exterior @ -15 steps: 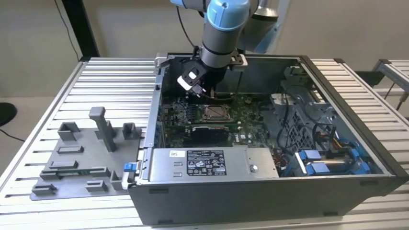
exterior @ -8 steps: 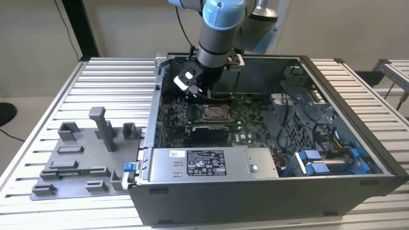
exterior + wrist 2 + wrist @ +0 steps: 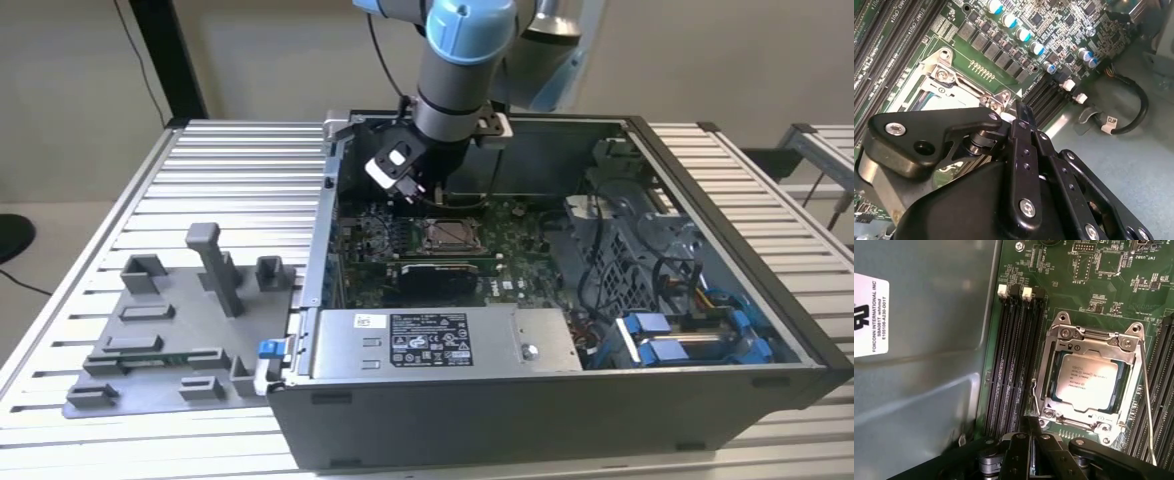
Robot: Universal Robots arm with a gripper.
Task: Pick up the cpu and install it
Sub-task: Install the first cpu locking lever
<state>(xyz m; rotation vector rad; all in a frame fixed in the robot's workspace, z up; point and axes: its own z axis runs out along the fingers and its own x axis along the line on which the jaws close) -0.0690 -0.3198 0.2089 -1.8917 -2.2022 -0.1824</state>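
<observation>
The cpu (image 3: 1086,382), a flat square chip with a pale silver top, lies inside the metal-framed socket (image 3: 1059,335) of the green motherboard (image 3: 1104,285). In the exterior view the cpu (image 3: 447,236) sits in the middle of the open computer case (image 3: 561,400). My gripper (image 3: 1033,437) hovers just above the board beside the socket's edge, near the memory slots (image 3: 1014,355). Its black fingers (image 3: 1021,125) are pressed together with nothing between them. In the second wrist view the gripper body covers most of the socket (image 3: 949,80).
A grey fixture tray (image 3: 174,330) with upright blocks stands on the slatted table at the exterior view's left. Inside the case are the power supply (image 3: 441,340), a drive cage with blue clips (image 3: 681,335), a black cable (image 3: 1126,125) and the case wall (image 3: 919,365).
</observation>
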